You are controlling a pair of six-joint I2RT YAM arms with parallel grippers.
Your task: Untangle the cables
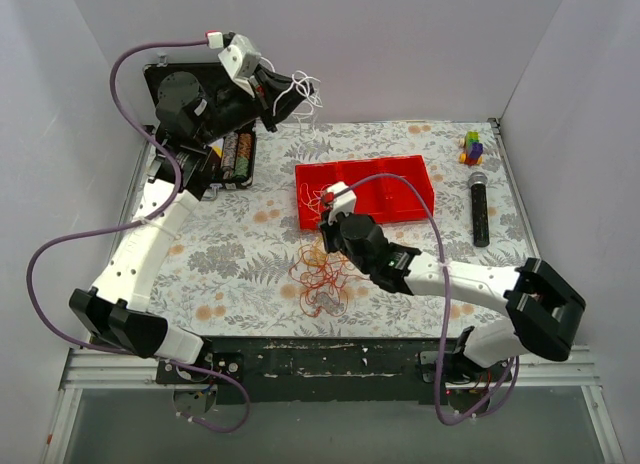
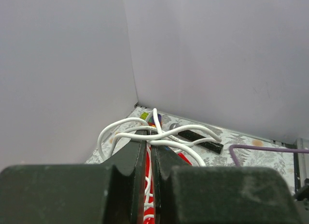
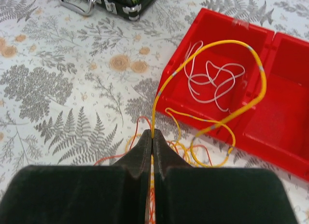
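Pinching the orange-yellow cable in my right hand beside the red tray, white cable clamped high in my left hand, I judge separation under way; next, draw it slowly clear of the tangle on the surface.

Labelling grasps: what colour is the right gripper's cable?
The cable in the right gripper is yellow with pale bands; right wrist view shows it best.

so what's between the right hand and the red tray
The yellow cable, pinched in the shut right hand, rises across the gap and loops in front of the red tray; the right wrist view shows it.
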